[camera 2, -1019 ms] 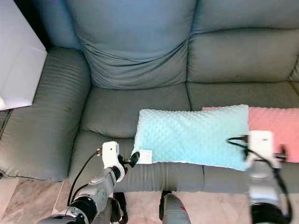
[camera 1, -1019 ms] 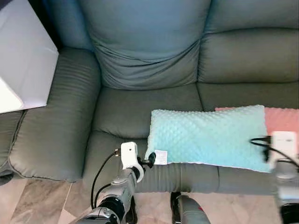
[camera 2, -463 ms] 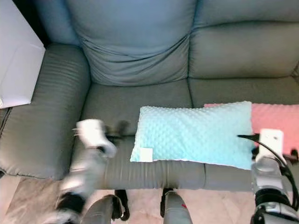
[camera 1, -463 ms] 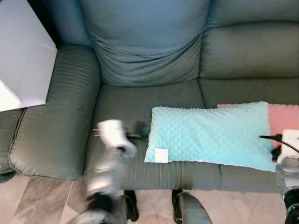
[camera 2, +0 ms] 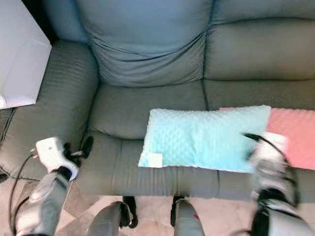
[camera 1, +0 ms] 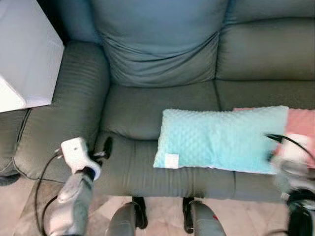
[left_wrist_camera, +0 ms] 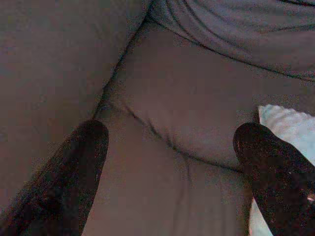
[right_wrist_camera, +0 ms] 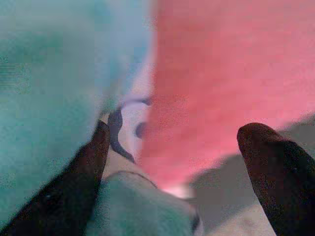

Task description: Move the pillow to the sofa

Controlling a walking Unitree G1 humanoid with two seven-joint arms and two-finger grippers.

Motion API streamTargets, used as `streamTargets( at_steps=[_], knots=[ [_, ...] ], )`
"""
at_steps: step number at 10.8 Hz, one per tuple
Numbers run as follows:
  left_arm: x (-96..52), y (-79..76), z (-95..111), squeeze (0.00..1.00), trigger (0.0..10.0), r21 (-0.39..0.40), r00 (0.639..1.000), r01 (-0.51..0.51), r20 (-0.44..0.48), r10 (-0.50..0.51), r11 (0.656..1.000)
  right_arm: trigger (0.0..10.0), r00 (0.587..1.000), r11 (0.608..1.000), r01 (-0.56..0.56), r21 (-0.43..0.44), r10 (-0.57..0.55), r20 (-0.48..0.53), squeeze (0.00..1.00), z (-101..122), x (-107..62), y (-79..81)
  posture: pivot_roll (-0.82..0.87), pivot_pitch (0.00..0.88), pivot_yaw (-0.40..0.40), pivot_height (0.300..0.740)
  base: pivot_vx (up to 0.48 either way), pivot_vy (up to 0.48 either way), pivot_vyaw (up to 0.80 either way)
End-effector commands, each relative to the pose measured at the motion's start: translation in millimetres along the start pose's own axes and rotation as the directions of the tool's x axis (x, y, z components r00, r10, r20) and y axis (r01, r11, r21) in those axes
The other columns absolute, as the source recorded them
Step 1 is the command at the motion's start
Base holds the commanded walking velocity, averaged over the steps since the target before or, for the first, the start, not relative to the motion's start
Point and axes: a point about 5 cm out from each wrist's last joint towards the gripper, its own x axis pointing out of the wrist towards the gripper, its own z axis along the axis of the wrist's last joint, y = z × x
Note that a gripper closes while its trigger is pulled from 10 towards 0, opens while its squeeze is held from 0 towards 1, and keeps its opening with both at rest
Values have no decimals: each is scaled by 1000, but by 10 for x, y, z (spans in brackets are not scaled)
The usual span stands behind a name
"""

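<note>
Pillow (camera 1: 221, 140) lying on the sofa (camera 1: 157, 83) seat.
Left gripper (left_wrist_camera: 170, 147) open, empty, well aside; blurred right gripper (right_wrist_camera: 172, 147) apparently open beside its end.

Dimpled aqua pillow (camera 1: 221, 139) flat on grey sofa (camera 1: 157, 59) seat

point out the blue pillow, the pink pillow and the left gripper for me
blue pillow (camera 1: 221, 140), left eye view, middle of its bumpy top face.
pink pillow (camera 2: 295, 135), right eye view, its visible top face.
left gripper (left_wrist_camera: 170, 152), left wrist view, midway between the open fingertips.
</note>
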Motion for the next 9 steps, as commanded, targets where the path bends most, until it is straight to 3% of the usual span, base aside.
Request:
streamTargets(
  at_steps=[1, 2, 3, 4, 6, 7, 9],
  knots=[
    [-68, 77, -28, 0, 10000, 3, 999, -32, -27, 32, 999, 10000, 995, 997, -78, 2, 78, -58, 0, -142, -23, 133, 16, 386, 102, 740, 0, 0, 0],
    [-89, 54, -20, 0, 10000, 1, 999, -30, -38, 30, 1000, 10000, 973, 978, -208, 5, 208, -100, 0, -207, -64, 378, 15, 385, 99, 740, 0, 0, 0],
    [-81, 20, -5, 0, 10000, -5, 999, -26, -46, 25, 1000, 10000, 946, 953, -302, -6, 299, -123, 0, -279, -103, 512, 12, 385, 98, 740, 0, 0, 0],
    [-76, -3, 7, 0, 10000, -9, 999, -23, -49, 23, 1000, 10000, 935, 942, -334, -14, 330, -127, 0, -309, -116, 536, 10, 386, 97, 740, 0, 0, 0],
    [-56, -74, 16, 0, 10000, -18, 998, -7, -55, 6, 1000, 10000, 925, 927, -365, -91, 349, -152, 0, -392, -124, 464, 2, 385, 91, 740, 0, 0, 0],
    [-41, -98, 12, 0, 10000, -24, 998, -4, -57, 2, 1000, 10000, 929, 909, -356, -217, 321, -182, 0, -427, -113, 359, -9, 379, 84, 740, 0, 0, 0],
    [-8, -123, 3, 0, 10000, -35, 998, -3, -58, 1, 999, 10000, 955, 877, -289, -384, 239, -173, 0, -410, -92, 234, -42, 368, 64, 740, 0, 0, 0]
  ],
)
